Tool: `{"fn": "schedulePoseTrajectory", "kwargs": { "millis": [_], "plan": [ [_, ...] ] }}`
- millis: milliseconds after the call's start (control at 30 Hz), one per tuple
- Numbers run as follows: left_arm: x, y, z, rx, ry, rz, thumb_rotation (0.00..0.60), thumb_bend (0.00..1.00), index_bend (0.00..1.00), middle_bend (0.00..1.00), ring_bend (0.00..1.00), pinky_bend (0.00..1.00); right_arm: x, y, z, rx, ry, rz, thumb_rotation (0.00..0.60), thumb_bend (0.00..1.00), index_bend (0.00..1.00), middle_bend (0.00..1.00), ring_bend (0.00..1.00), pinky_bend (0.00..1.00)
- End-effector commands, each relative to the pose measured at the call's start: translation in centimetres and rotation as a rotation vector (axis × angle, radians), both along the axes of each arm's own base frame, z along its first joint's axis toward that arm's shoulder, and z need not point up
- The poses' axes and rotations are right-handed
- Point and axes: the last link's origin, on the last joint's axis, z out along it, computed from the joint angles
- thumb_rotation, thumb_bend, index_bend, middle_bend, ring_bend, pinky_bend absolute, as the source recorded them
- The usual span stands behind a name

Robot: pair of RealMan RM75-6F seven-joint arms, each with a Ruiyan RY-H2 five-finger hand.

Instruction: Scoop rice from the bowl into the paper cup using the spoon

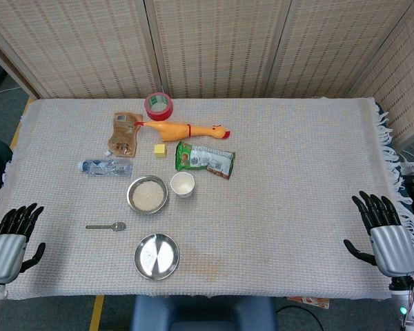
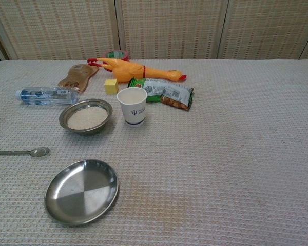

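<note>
A steel bowl (image 1: 147, 195) (image 2: 85, 117) filled with white rice sits left of centre on the cloth. Just to its right stands a white paper cup (image 1: 183, 184) (image 2: 132, 105), upright. A metal spoon (image 1: 106, 226) (image 2: 22, 152) lies flat on the cloth in front of and left of the bowl, its handle pointing left. My left hand (image 1: 12, 238) hovers open at the table's front left corner, well apart from the spoon. At the front right edge my right hand (image 1: 384, 232) is open too, fingers spread. Neither hand appears in the chest view.
An empty steel plate (image 1: 156, 256) (image 2: 81, 191) lies in front of the bowl. Behind are a water bottle (image 1: 106, 167) (image 2: 45, 95), a green snack packet (image 1: 205, 159) (image 2: 167, 93), a yellow block (image 1: 160, 149), a rubber chicken (image 1: 186, 129) (image 2: 138, 71), a brown pouch (image 1: 125, 134) and red tape (image 1: 158, 105).
</note>
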Motion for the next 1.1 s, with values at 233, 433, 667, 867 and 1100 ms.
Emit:
{"fn": "schedulePoseTrajectory", "kwargs": {
  "millis": [233,433,667,867,1100],
  "plan": [
    [0.7,0.5,-1.3,-0.029,0.012,-0.033,0.600,0.42,0.00,0.07,0.03,0.14,-0.1,-0.1,0.1,0.009,-0.003,-0.005,0.527,0.15,0.00,0.00,0.00,0.00],
    [1.3,1.9,-3.1,-0.047,0.053,-0.124,0.600,0.42,0.19,0.81,0.72,0.79,-0.2,-0.1,0.1,0.008,0.002,-0.009,0.527,0.15,0.00,0.00,0.00,0.00],
    [0.8,3.6,-5.7,-0.083,0.068,-0.133,0.600,0.41,0.42,1.00,1.00,1.00,-0.2,-0.1,-0.2,0.014,0.011,-0.015,0.526,0.15,0.00,0.00,0.00,0.00],
    [0.7,4.4,-7.8,-0.129,0.072,-0.134,0.600,0.42,0.47,1.00,1.00,1.00,-0.2,-0.1,-0.3,0.025,0.012,-0.021,0.528,0.15,0.00,0.00,0.00,0.00],
    [0.5,5.2,-9.5,-0.156,0.083,-0.119,0.600,0.42,0.44,1.00,1.00,1.00,-0.2,-0.1,-0.1,0.030,0.006,-0.021,0.527,0.15,0.00,0.00,0.00,0.00]
  ]
}}
